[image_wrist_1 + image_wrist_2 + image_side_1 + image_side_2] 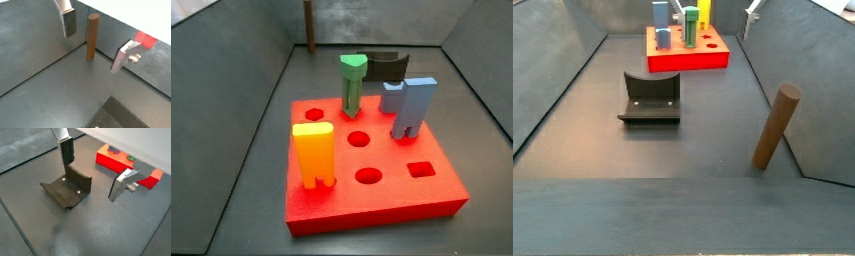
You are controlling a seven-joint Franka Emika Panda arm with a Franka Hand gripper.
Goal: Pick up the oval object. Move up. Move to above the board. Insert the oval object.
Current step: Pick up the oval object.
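The oval object (92, 37) is a tall slender brown peg standing upright on the dark floor beside a grey wall; it also shows in both side views (776, 127) (307, 25). The gripper (95, 44) is open and empty, and hangs above the floor. In a wrist view the peg shows between the fingers (69, 22), beyond them and untouched. The board (372, 165) is a bright red slab with round and square holes; it shows too in a side view (687, 52) and in one wrist view (127, 165) (145, 40). The open gripper (93, 177) also shows there.
On the board stand a green arrow-topped peg (352, 85), a blue peg (409, 107) and a yellow forked block (313, 152). The dark fixture (67, 190) stands on the floor between board and peg, and shows in a side view (649, 98). Grey walls enclose the floor.
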